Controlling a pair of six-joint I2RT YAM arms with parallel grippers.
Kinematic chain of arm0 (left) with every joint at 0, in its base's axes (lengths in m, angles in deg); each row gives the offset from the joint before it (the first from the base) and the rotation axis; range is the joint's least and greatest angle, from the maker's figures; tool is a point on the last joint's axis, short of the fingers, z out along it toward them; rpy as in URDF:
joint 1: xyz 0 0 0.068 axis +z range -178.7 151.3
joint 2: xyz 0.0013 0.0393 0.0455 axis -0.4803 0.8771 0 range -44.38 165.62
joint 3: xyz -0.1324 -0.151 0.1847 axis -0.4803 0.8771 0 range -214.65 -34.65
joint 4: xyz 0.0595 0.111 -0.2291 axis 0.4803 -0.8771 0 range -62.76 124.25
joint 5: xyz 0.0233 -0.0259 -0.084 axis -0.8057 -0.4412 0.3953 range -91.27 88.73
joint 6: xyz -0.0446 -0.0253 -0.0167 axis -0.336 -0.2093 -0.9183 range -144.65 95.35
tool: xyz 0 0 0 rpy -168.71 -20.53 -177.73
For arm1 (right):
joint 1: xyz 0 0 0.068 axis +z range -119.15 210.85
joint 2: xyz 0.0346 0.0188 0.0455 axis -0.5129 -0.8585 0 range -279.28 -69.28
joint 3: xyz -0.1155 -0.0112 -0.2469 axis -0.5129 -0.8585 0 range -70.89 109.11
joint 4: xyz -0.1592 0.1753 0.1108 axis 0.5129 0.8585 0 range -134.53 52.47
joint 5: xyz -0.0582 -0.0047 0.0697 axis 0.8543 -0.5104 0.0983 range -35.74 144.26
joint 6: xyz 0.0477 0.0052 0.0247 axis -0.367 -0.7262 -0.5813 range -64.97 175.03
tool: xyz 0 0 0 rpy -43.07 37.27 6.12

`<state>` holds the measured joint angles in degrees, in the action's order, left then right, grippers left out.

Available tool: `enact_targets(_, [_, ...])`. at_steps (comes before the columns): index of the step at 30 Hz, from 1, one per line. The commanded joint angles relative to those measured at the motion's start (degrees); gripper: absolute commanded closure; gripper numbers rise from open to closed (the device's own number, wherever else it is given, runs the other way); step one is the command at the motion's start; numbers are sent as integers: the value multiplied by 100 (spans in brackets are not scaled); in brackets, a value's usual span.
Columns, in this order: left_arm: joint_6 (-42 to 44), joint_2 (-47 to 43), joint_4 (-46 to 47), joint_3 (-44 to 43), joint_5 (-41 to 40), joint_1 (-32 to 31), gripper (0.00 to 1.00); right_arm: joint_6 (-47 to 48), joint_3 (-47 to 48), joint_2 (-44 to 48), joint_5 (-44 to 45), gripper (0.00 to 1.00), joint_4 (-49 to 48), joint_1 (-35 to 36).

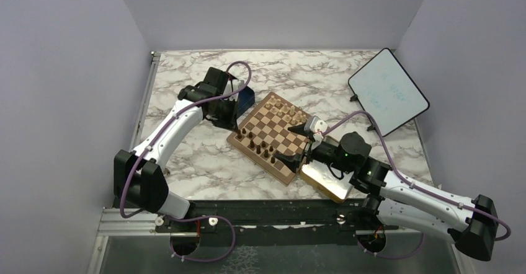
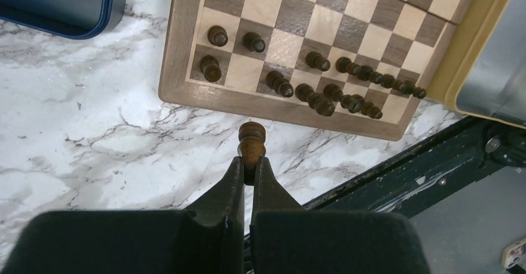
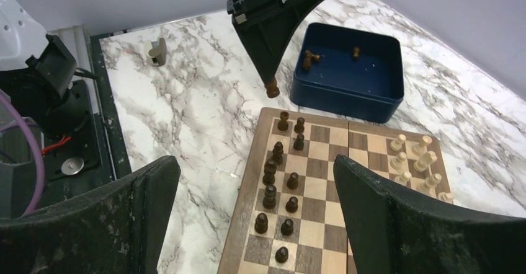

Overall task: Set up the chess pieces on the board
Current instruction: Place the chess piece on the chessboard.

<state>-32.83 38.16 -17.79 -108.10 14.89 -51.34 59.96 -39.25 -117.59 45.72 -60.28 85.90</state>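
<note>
From above, the left jaws hang over the counter (image 1: 198, 168), between the blue box (image 1: 248, 94) and the left corner of the board (image 1: 282, 134). In the left wrist view, they pinch one dark piece (image 2: 252, 139), upright, with the board just ahead. In the right wrist view, the right jaws are spread wide and empty at the board's opposite edge.

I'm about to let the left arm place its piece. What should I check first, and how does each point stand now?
1. Grip: ok, left gripper is shut on the dark piece at its base.
2. Piece above the board: not ok, it hangs over the marble beside the border.
3. Free square: ok, gaps show in the dark rows.
4. Right gripper out of the way: ok, open, near the board's other end.
5. Blue box emptied: not ok, two dark pieces lie inside.
</note>
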Motion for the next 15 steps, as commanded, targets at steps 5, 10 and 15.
enact_targets(5, [109, 720, -223, -489, -375, -273, 100, -62, 57, 87, 377, 0, 544, 24])
enact_targets(10, [112, 1125, -365, -673, -667, -458, 100, -56, 33, 131, 447, 0, 577, 24])
enact_targets(15, [147, 1431, -482, -758, -838, -573, 100, 6, 30, 220, 555, 0, 684, 24])
